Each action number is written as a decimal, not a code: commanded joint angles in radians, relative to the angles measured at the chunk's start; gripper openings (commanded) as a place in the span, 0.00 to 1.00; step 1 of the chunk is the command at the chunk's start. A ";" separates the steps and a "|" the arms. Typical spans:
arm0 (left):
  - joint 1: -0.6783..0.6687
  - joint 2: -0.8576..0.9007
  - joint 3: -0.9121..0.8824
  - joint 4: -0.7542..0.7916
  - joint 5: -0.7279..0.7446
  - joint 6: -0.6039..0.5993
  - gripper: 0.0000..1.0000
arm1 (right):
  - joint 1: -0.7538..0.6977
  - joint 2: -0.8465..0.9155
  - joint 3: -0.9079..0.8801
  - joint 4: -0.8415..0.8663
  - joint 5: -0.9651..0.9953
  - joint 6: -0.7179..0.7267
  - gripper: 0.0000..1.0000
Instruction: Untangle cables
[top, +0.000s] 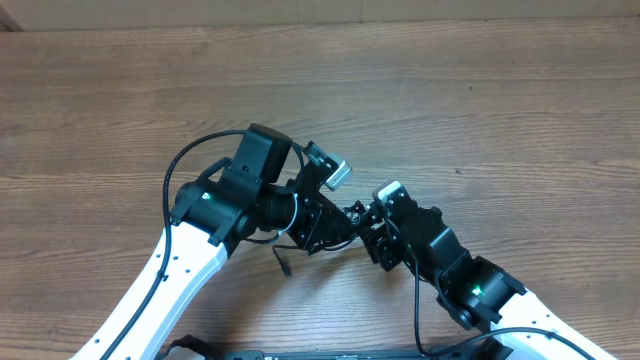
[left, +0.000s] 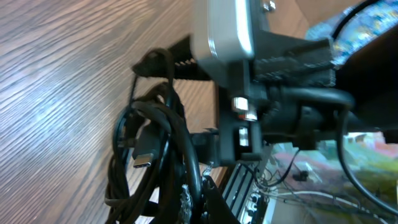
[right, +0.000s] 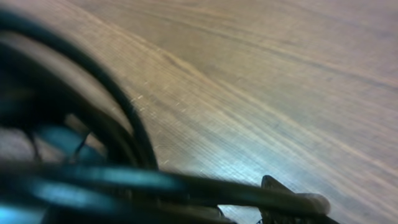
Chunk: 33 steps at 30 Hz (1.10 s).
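While your left gripper clenches the cables, whether your right gripper grips or gapes cannot be told.

Wood-grain table, with cables held above it.

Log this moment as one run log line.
task untangle cables | left end effector shut on cables | right end effector beside them, jaw state unclear | silvery plug visible in bundle

Desk: brown wood-grain top, lying flat, filling the view. Pale strip running along its far edge.
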 joint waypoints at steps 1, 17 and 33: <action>-0.011 0.000 0.013 -0.001 0.066 0.054 0.04 | 0.000 0.008 0.003 0.025 0.099 -0.016 0.70; -0.009 0.000 0.013 -0.047 -0.010 0.080 0.04 | 0.000 0.006 0.004 0.243 0.194 0.030 0.04; 0.017 0.000 0.013 -0.101 -0.425 -0.200 0.05 | -0.011 -0.097 0.003 -0.114 0.628 0.573 0.04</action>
